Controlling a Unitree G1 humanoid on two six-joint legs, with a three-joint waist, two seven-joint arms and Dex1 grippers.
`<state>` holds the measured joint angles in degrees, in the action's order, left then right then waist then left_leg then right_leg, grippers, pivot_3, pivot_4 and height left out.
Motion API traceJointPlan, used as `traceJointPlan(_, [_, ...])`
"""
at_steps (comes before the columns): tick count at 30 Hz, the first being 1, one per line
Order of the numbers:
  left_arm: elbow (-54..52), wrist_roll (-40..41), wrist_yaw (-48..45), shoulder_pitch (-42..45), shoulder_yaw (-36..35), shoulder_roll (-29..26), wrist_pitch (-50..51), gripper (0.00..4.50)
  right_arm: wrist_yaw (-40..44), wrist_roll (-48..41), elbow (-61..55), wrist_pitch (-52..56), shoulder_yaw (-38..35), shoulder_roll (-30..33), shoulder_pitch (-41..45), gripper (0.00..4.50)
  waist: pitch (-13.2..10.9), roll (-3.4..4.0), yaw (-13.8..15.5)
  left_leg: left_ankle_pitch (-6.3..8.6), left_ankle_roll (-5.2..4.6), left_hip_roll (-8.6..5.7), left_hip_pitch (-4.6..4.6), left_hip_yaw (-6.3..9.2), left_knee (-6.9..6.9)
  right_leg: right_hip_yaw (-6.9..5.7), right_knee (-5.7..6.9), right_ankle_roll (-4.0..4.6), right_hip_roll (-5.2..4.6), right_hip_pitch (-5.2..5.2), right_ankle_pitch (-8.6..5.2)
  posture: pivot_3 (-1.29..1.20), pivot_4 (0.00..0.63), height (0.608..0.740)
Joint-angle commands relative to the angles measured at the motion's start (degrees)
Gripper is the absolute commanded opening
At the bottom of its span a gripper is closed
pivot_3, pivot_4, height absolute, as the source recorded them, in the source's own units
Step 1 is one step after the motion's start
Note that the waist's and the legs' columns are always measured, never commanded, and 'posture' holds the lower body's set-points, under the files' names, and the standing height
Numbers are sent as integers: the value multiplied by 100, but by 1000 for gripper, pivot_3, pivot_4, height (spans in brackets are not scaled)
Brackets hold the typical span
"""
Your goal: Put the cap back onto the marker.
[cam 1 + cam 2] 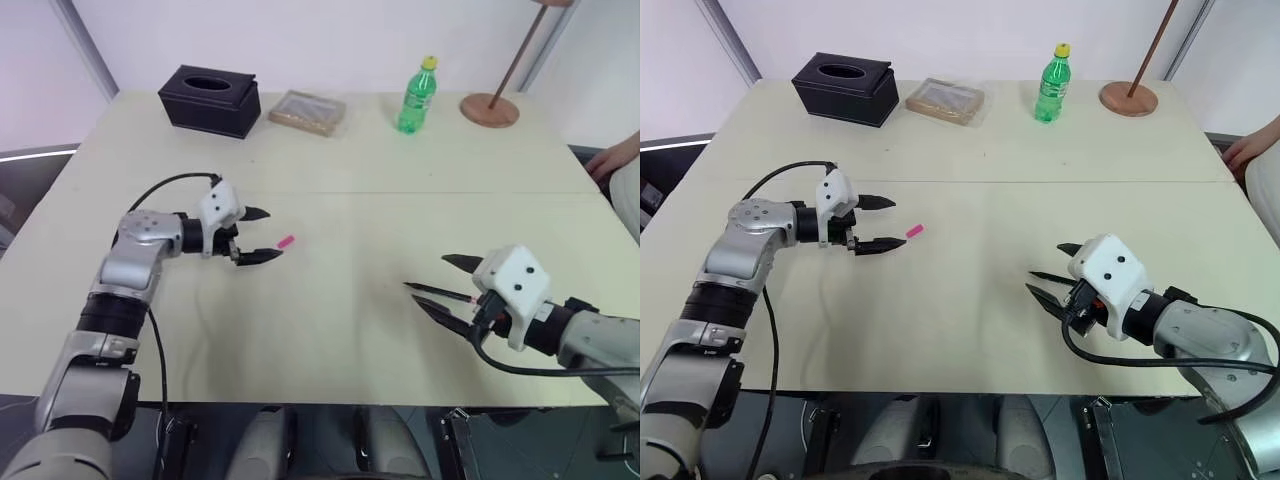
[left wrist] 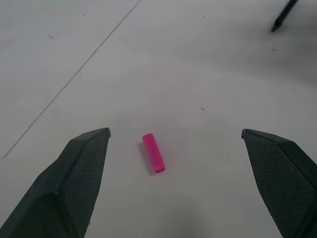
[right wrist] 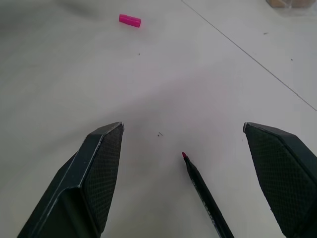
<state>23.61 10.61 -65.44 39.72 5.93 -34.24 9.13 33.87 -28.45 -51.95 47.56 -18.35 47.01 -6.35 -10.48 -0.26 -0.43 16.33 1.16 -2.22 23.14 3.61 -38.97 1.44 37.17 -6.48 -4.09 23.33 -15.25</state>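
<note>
Cap (image 2: pixel 153 152) between the spread fingers of your left gripper (image 1: pixel 257 235) — nothing grasped yet.

Cap lies flat on the table (image 1: pixel 340 190) just ahead of the left fingertips, its long axis running roughly along the gripper's pointing line, so your left arm is much the nearer. The marker (image 3: pixel 204 195) lies on the table between the spread, empty fingers of your right gripper (image 1: pixel 440 285), its pink tip aimed toward the cap. Tissue box (image 1: pixel 210 100), bottle (image 1: pixel 418 97) and wooden stand (image 1: pixel 490 108) sit well apart at the far edge — nothing blocks the way.

Pink cap (image 2: pixel 153 152) lying flat on table, black uncapped marker (image 3: pixel 204 195) well apart
</note>
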Motion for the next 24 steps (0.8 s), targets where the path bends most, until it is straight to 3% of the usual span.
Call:
traceJointPlan(1, [444,-176,330,123,-41,162,-192,4454,-104,-11,-219,-49,-15,-16,31,3958,0,0,-5,0,0,-1,0,0,0,0,0,0,0,0,0,0,150,740])
traceJointPlan(13, [2055,-754,816,596,114,788,-1069,4454,-683,128,-511,-19,167,-312,-146,3958,-1,-4,-4,0,-1,-2,3,0,-2,0,2,-1,0,3,0,0,150,740])
traceJointPlan(24, [2348,-962,961,609,178,1101,-1315,4454,-923,142,-703,25,142,-404,-360,3958,2,-5,89,0,-1,-3,0,-1,-7,-1,5,-2,-1,0,1,0,150,740])
